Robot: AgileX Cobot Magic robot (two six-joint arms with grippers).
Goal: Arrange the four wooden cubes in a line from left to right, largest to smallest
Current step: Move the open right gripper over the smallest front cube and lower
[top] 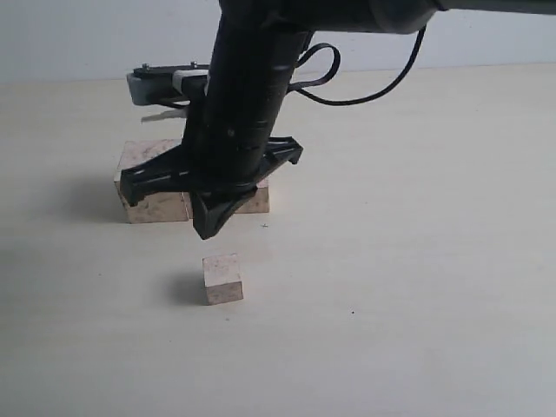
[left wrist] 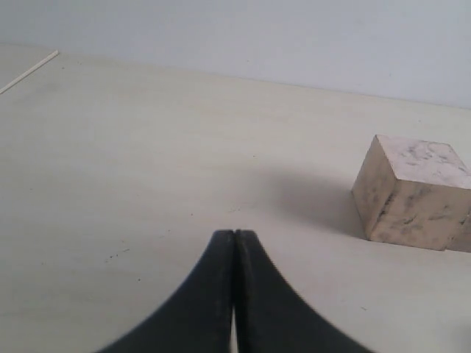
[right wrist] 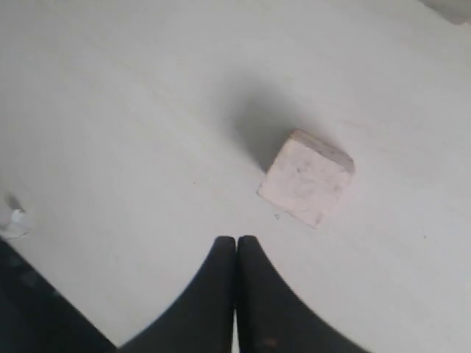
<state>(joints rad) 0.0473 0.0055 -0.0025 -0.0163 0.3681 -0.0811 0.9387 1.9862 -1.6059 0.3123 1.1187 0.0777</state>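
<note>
A small wooden cube (top: 223,278) sits alone on the table, nearest the camera. My right gripper (top: 207,230) hangs just above and behind it, shut and holding nothing; the right wrist view shows its tips (right wrist: 235,239) a short way from that cube (right wrist: 305,176). Farther back, the largest cube (top: 149,189) stands at the left. Another cube (top: 257,199) peeks out beside the arm, which hides the space between them. My left gripper (left wrist: 234,232) is shut and holding nothing over bare table, with the large speckled cube (left wrist: 412,191) off to one side.
The right arm (top: 248,104) reaches across the middle with a looped black cable (top: 365,95) behind it. A pale wall (top: 78,35) closes the table's far edge. A thin white strip (left wrist: 29,71) lies on the table in the left wrist view.
</note>
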